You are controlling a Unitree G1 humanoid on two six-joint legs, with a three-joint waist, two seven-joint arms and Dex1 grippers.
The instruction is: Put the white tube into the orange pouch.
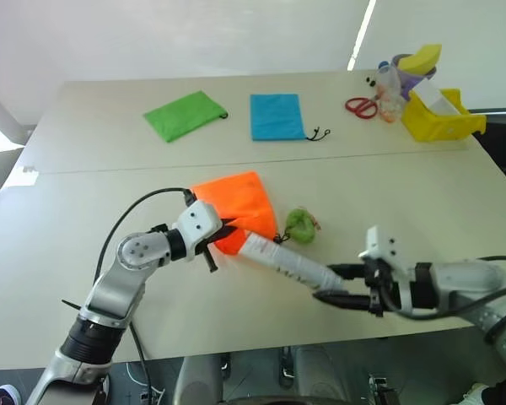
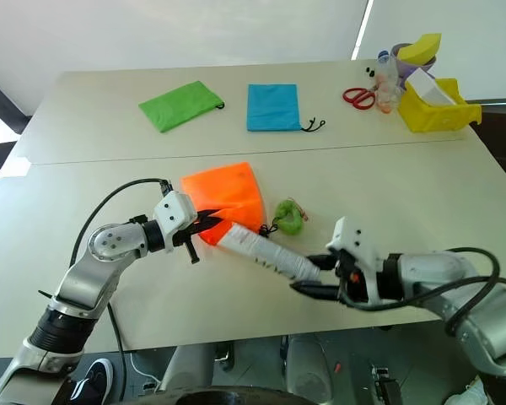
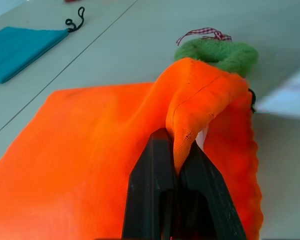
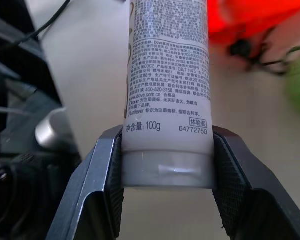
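White tube [image 1: 285, 264] is lying slanted just above the near part of the desk [image 1: 422, 194], clamped at its cap end between the two black fingers of the right tool [image 1: 331, 283]. Small grey print on it is showing "Dove", "100g" and "64772750". Its other end is reaching the mouth of the orange pouch [image 1: 236, 207]. The left tool [image 1: 223, 233] is pinching together on a fold of that orange cloth and lifting the edge. A small green fuzzy thing [image 1: 300, 224] with a checked string is sitting right beside the pouch and the tube. Farther back, a green pouch [image 1: 184, 115] and a blue pouch [image 1: 276, 116] are lying flat. At the far right corner, red scissors [image 1: 362, 106] are resting near a yellow bin [image 1: 438, 121].
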